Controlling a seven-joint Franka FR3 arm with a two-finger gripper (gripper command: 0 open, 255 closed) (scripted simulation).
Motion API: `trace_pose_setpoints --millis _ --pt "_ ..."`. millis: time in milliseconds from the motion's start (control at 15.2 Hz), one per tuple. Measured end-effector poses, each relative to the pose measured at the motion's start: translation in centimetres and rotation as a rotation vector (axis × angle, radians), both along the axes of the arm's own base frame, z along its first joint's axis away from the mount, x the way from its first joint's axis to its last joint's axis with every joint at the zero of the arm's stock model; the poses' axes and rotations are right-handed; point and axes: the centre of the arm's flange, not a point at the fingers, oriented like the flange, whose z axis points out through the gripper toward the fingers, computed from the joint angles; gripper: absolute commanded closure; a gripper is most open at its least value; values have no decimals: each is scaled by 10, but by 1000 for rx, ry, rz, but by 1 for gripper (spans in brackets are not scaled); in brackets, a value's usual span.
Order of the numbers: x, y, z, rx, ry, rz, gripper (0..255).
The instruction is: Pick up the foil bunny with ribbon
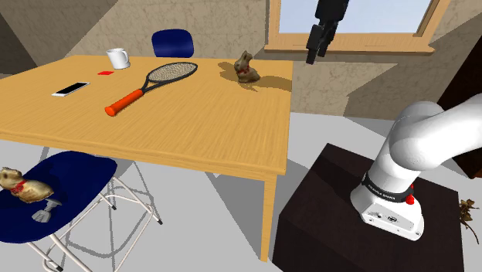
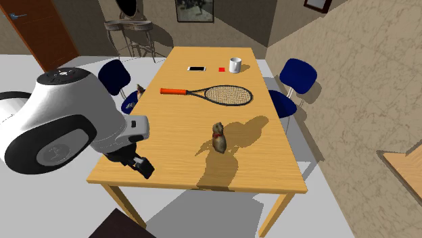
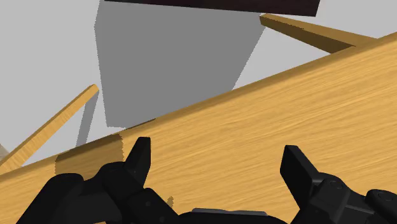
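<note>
Black claw (image 3: 216,151) hung with both fingers spread wide apart, gripping nothing, just over the wooden table's (image 3: 299,102) edge. Well apart from it, farther in on the tabletop, the brown foil bunny (image 2: 218,137) stood upright; a racket (image 2: 211,94) lay farther off.

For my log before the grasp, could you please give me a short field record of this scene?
target: foil bunny, upright on table
hand: hand open, empty, above the table's edge, apart from the bunny
also on table: racket, mug, phone
lookalike: second bunny on blue chair
</note>
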Motion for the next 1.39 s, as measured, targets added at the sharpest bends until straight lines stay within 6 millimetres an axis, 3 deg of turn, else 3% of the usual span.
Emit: trace_pose_setpoints --millis 132,330,1056,1386 --pt "4 -3 -3 -1 -3 9 0" --pt "23 -23 -16 -3 -22 58 0" --pt "132 -87 -65 -18 -109 274 0" --pt "192 -113 -82 -27 -149 372 0"
